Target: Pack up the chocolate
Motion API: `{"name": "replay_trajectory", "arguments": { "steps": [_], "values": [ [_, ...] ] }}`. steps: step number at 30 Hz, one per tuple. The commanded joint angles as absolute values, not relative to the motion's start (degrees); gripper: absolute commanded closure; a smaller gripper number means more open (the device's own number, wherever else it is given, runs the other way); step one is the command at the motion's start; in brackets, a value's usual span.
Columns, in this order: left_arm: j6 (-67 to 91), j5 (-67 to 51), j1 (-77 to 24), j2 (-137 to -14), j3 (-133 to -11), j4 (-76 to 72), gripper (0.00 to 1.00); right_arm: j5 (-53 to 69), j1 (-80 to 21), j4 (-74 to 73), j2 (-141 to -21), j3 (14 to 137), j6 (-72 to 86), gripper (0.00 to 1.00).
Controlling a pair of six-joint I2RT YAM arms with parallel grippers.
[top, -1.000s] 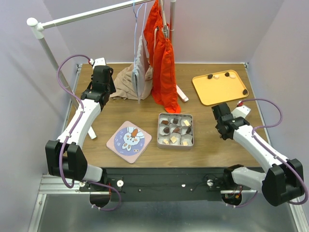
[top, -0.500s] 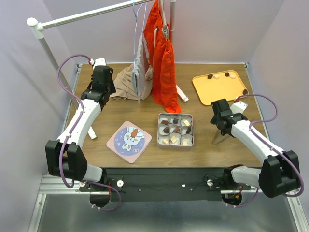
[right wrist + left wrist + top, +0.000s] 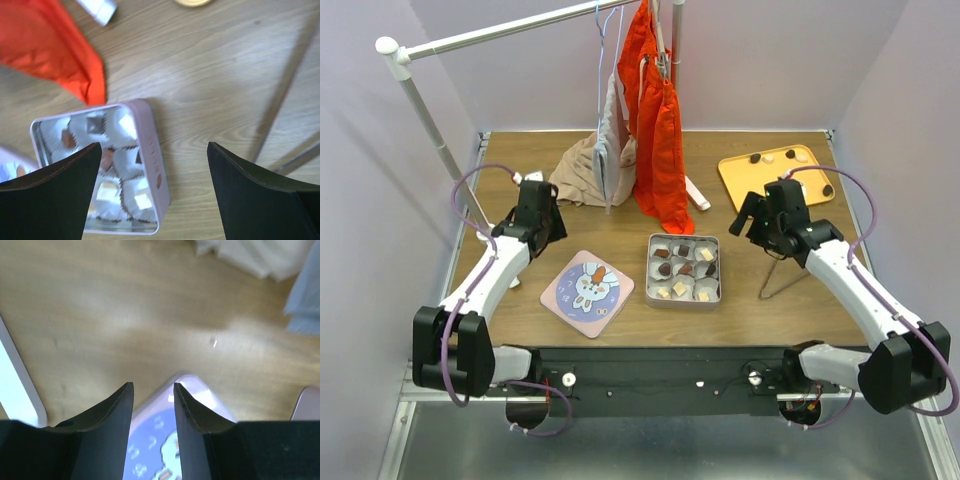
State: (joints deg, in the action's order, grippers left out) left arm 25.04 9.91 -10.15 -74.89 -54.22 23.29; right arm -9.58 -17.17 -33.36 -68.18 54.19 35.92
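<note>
Most of the chocolate [image 3: 706, 254] sits inside the open tin [image 3: 649, 270], near the middle of the near edge of the desk [image 3: 760, 315]. A few more pieces lie on the orange tray [image 3: 780, 185] at the far right corner. The right gripper [image 3: 154, 147] hovers between tin and tray, jaws spread wide and empty. The left gripper [image 3: 153, 385] hangs over a corner of the pink rabbit-print square [image 3: 587, 287] left of the tin, jaws narrowly apart, holding nothing.

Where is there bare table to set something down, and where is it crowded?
Bare wood lies right of the tin, nearer than the orange tray. Tin and rabbit lid sit close. Back centre is crowded: beige cloth, hanging orange garment.
</note>
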Motion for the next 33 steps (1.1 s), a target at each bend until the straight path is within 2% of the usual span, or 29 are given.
{"name": "replay_trajectory", "arguments": {
  "steps": [1,10,18,23,25,26,27,33],
  "values": [
    [33.56,6.76,-10.11,-69.36,-45.82,27.42,0.52,-0.71,-23.35,-30.76,-70.83,59.32,31.38,0.07],
    [46.22,9.93,-10.20,-70.40,-44.48,31.90,0.51,1.47,-47.52,-30.76,-88.31,77.33,26.90,0.07],
    [52.20,9.14,-4.49,-68.12,-40.87,36.64,0.51,10.28,-53.43,-30.76,-105.62,86.39,22.24,0.07],
    [54.93,8.70,-0.53,-60.30,-36.21,37.18,0.50,11.25,-53.44,-30.85,-111.70,88.59,21.36,0.07],
    [55.37,8.53,-0.44,-59.24,-36.04,37.35,0.46,11.16,-53.44,-30.85,-113.81,89.38,21.09,0.07],
    [55.46,8.26,-0.44,-59.50,-36.04,37.44,0.32,11.08,-53.44,-30.85,-114.43,89.56,21.01,0.07],
    [54.94,7.91,-0.53,-59.76,-35.86,36.83,0.12,10.73,-53.44,-30.94,-114.96,90.17,21.09,0.07],
    [55.02,4.05,0.97,-65.47,-32.52,32.18,0.06,9.23,-53.53,-30.85,-118.56,90.61,21.71,0.06]
  ]
}}
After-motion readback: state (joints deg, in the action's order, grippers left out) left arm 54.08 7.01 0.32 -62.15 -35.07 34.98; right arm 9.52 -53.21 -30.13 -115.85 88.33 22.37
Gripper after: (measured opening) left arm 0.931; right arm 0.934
